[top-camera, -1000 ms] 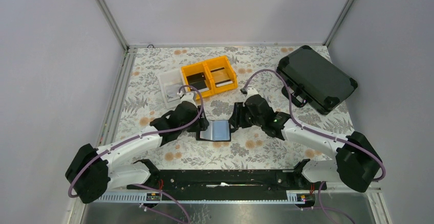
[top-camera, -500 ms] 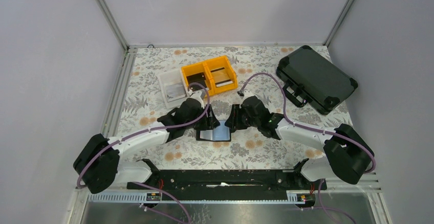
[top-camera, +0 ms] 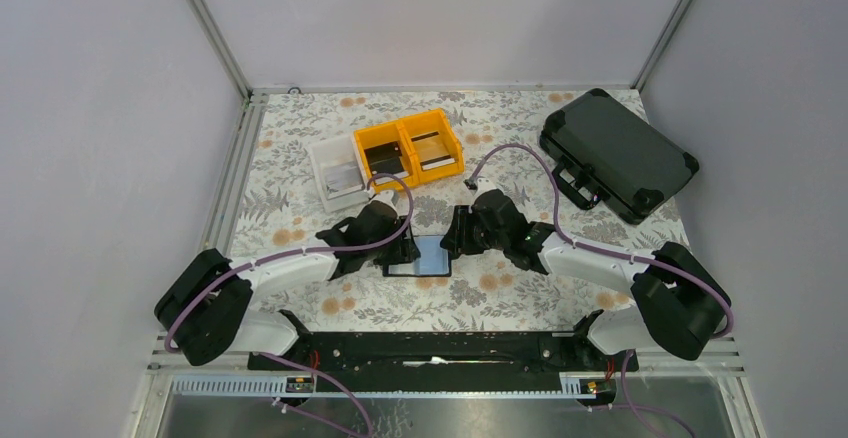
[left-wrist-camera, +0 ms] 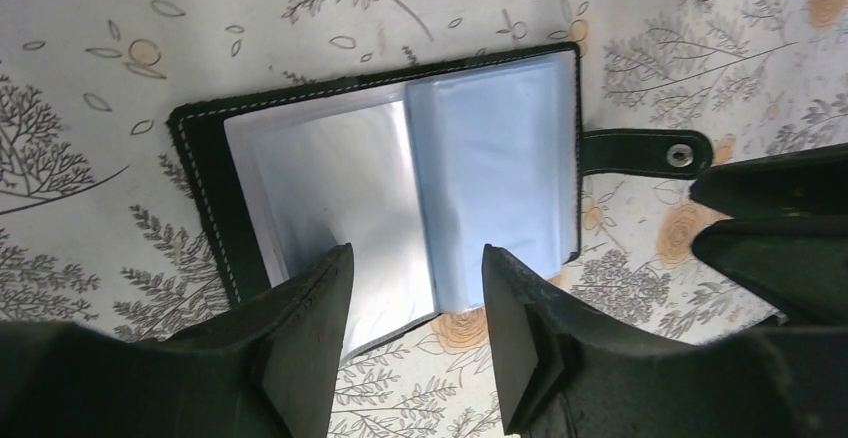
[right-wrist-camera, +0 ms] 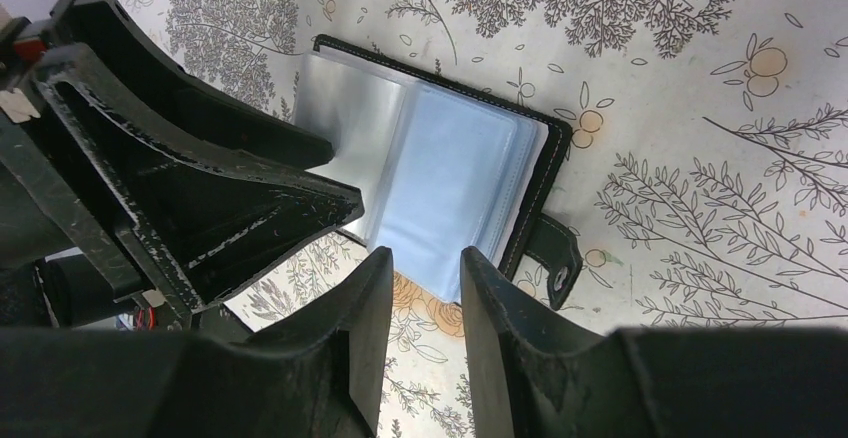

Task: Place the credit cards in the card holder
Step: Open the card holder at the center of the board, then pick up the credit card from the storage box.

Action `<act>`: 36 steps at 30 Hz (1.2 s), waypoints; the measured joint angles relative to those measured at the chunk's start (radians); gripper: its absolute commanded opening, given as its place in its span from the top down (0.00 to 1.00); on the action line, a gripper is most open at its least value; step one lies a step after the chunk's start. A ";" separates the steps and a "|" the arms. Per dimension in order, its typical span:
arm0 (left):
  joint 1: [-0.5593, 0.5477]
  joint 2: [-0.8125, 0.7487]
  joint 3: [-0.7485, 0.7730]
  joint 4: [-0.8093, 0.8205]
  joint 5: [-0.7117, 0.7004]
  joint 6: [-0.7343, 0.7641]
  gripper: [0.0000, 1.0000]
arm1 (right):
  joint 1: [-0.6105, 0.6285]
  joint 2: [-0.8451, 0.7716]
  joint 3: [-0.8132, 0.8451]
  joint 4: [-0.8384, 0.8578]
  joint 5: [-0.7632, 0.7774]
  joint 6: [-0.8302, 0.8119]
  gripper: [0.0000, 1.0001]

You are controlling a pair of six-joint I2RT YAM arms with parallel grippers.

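Two robot arms crowd over an open card holder lying flat in the middle of a flower-patterned table, its clear and pale-blue sleeves facing up and its snap tab pointing right. The left gripper hovers over the holder's near edge with its jaws apart and nothing between them. The right gripper hangs close by from the right side, its jaws set narrower but also apart and empty. The credit cards sit farther back, in the yellow bins and, it appears, the white bin beside them, well apart from the holder. A black hard case rests at the far right.

No card appears to be in the holder yet, and neither gripper carries one.

The main hazard is probably the tight spacing. With both sets of fingers near the same small wallet, a careless move could knock one gripper against the other. A finger pressing on one half could also slide the light holder across the table or flip it shut. The soft sleeves may buckle or turn over if brushed, hiding the pocket mouth from an incoming card.
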 measured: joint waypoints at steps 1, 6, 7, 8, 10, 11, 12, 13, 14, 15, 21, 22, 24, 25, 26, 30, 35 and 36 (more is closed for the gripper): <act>0.000 0.000 -0.003 -0.004 -0.004 0.000 0.48 | 0.000 0.000 0.000 0.000 0.002 0.000 0.62; 0.000 0.000 -0.018 -0.015 -0.019 0.000 0.40 | 0.000 0.000 0.000 0.002 0.005 0.000 0.62; 0.000 0.000 -0.018 -0.018 -0.021 0.003 0.35 | 0.000 0.000 0.000 0.002 0.005 0.000 0.61; 0.000 0.000 -0.018 -0.019 -0.023 0.008 0.29 | 0.000 0.000 0.000 0.002 0.005 -0.001 0.60; 0.000 -0.002 -0.011 -0.035 -0.028 0.024 0.19 | 0.000 -0.002 0.000 0.001 0.008 -0.004 0.59; 0.000 -0.005 -0.003 -0.053 -0.034 0.035 0.15 | 0.000 -0.006 0.000 -0.003 0.012 -0.007 0.58; 0.000 -0.010 0.011 -0.080 -0.043 0.050 0.11 | 0.000 -0.016 0.000 -0.008 0.018 -0.012 0.57; 0.000 -0.014 0.031 -0.112 -0.053 0.065 0.09 | 0.000 -0.030 0.000 -0.015 0.029 -0.019 0.56; 0.001 -0.020 0.055 -0.146 -0.066 0.082 0.08 | 0.000 -0.047 0.000 -0.021 0.038 -0.025 0.56; 0.002 -0.026 0.083 -0.179 -0.079 0.102 0.07 | 0.000 -0.071 -0.001 -0.029 0.051 -0.035 0.55; 0.057 -0.044 0.304 -0.392 -0.167 0.260 0.05 | 0.000 -0.209 -0.003 -0.060 0.138 -0.092 0.53; 0.071 -0.043 0.338 -0.425 -0.180 0.290 0.05 | 0.000 -0.227 -0.003 -0.063 0.150 -0.104 0.52; 0.108 -0.037 0.422 -0.495 -0.225 0.369 0.05 | 0.000 -0.258 -0.003 -0.072 0.170 -0.124 0.50; 0.125 -0.033 0.456 -0.514 -0.254 0.410 0.05 | 0.000 -0.273 -0.003 -0.077 0.175 -0.135 0.50; 0.142 -0.029 0.483 -0.525 -0.279 0.457 0.06 | 0.000 -0.288 -0.003 -0.084 0.185 -0.148 0.49; 0.216 0.001 0.523 -0.539 -0.288 0.622 0.07 | -0.001 -0.340 -0.003 -0.096 0.219 -0.197 0.48; 0.357 0.108 0.525 -0.525 -0.143 0.772 0.08 | -0.005 -0.378 -0.003 -0.097 0.244 -0.250 0.47; 0.375 0.130 0.526 -0.521 -0.119 0.795 0.08 | -0.005 -0.383 -0.003 -0.097 0.244 -0.259 0.47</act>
